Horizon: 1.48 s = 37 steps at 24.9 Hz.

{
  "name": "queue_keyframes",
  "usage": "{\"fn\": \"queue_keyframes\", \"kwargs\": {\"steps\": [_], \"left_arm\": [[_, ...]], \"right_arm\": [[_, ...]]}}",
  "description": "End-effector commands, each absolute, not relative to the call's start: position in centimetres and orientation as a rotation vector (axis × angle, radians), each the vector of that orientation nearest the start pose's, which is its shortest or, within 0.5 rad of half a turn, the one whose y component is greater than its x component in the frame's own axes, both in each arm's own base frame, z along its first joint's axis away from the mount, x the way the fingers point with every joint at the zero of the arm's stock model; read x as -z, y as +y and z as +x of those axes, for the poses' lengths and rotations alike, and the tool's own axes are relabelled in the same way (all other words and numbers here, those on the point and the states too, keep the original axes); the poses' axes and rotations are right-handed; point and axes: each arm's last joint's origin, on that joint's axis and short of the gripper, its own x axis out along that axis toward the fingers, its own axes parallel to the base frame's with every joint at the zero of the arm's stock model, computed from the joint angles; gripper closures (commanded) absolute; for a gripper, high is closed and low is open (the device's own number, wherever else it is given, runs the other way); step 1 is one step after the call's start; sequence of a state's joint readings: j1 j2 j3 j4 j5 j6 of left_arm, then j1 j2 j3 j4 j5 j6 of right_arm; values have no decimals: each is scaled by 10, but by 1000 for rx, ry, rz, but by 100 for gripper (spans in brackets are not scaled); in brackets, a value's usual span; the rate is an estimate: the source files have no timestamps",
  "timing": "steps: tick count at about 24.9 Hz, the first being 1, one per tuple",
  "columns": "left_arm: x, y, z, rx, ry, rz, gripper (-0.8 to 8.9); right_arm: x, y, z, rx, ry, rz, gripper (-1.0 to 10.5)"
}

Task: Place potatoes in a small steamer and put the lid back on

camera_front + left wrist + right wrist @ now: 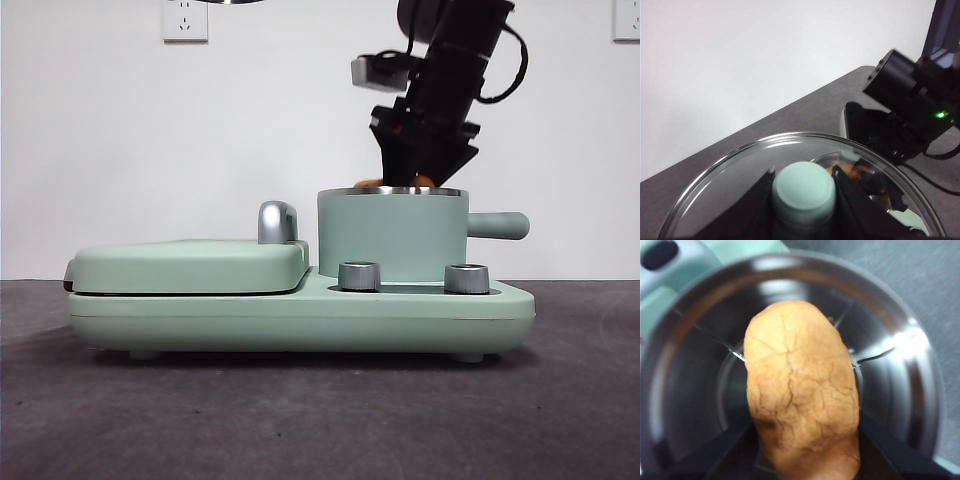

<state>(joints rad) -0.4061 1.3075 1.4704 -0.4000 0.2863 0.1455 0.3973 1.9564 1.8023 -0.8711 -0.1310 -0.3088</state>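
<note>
Right gripper (802, 460) pinching orange-brown wrinkled potato (800, 390) just inside mint-green steel-rimmed steamer pot (392, 235) (placing step). Next: release, retract. Left gripper (803, 200) clamps clear steel-rimmed lid (740, 175) by knob, waiting aloft.

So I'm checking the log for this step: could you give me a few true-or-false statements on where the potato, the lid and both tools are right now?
1. The right tool holds the potato over the open steamer. True.
2. The lid sits on the steamer. False: the left tool holds it by its knob, away from the pot.
3. The potato shows just above the steamer's rim in the front view. True.
4. The steamer's side handle is gripped by a tool. False: nothing touches it.
5. The griddle cover is open. False: it lies shut beside the steamer.
</note>
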Motion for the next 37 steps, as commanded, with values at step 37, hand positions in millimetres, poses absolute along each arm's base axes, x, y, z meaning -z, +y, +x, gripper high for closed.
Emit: {"fn": "queue_keyframes", "kwargs": {"steps": [37], "left_arm": [[-412,-160,305,822,87,99,799]], "right_arm": [[-420,84,169,-637,675,-284,934]]}}
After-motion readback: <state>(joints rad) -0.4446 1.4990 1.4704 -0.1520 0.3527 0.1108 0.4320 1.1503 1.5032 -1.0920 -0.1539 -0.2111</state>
